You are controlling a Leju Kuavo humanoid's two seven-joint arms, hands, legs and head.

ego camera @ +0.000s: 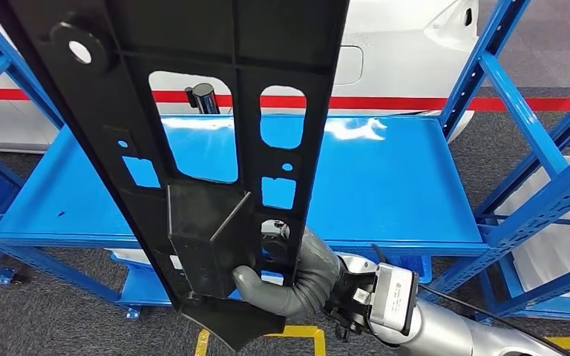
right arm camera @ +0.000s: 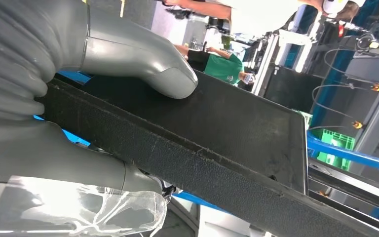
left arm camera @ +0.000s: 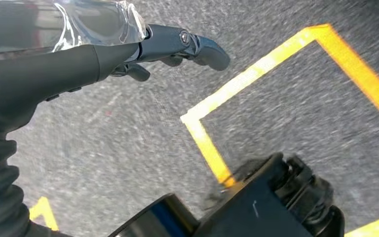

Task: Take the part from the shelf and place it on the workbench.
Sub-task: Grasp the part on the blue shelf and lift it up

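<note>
A long black plastic part (ego camera: 208, 37) with several cutouts stands nearly upright, close in front of my head camera and leaning to the left at its top. My right hand (ego camera: 297, 274) grips its lower end, the thumb wrapped across the front. In the right wrist view that thumb (right arm camera: 143, 59) presses on the part's flat black face (right arm camera: 227, 128), with the other fingers underneath. My left hand (left arm camera: 128, 54) hangs over the grey floor, fingers loosely extended and holding nothing.
Behind the part runs a blue shelf (ego camera: 386, 185) with a bare top. Blue rack uprights (ego camera: 534, 148) stand at the right, a white car body (ego camera: 401, 44) behind. Yellow floor tape (ego camera: 297, 334) lies below. A person in green (right arm camera: 222, 64) stands far off.
</note>
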